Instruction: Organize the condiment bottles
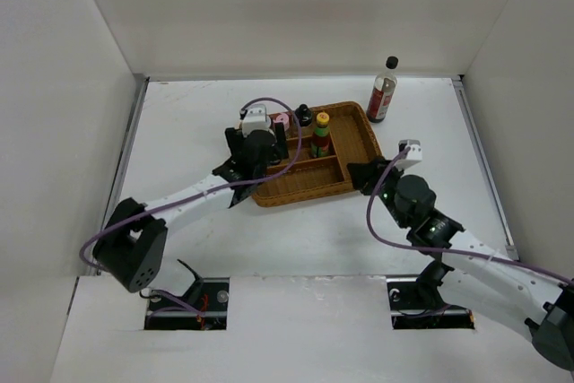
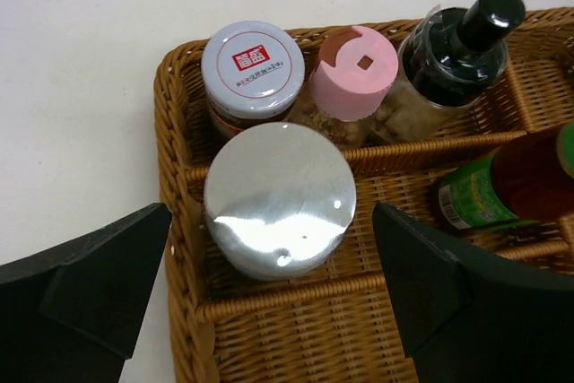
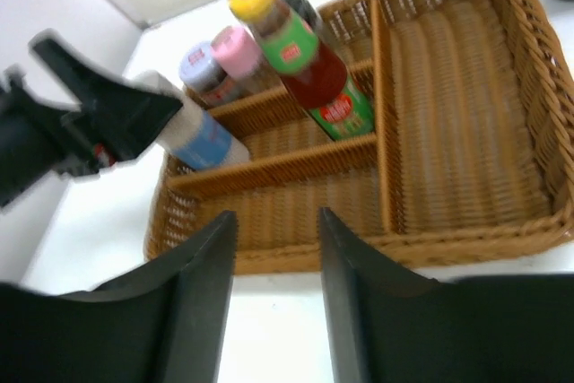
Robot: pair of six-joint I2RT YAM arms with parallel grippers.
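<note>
Left wrist view: left gripper (image 2: pixel 272 253) is spread wide either side of the white-topped shaker (image 2: pixel 278 195) at the wicker tray's (image 2: pixel 179 132) 9 o'clock. The right gripper (image 3: pixel 278 230) is narrowly parted and empty. The tall dark red bottle (image 1: pixel 382 91) stands outside the tray at 1 o'clock.

Rough woven wicker tray (image 2: pixel 287 338), shiny metallic-topped shaker (image 2: pixel 280 187), glossy black-capped shaker (image 2: pixel 457 51), matt white table (image 1: pixel 314 239)

A brown wicker divided tray (image 1: pixel 309 195) sits on the white table (image 1: pixel 269 253).
</note>
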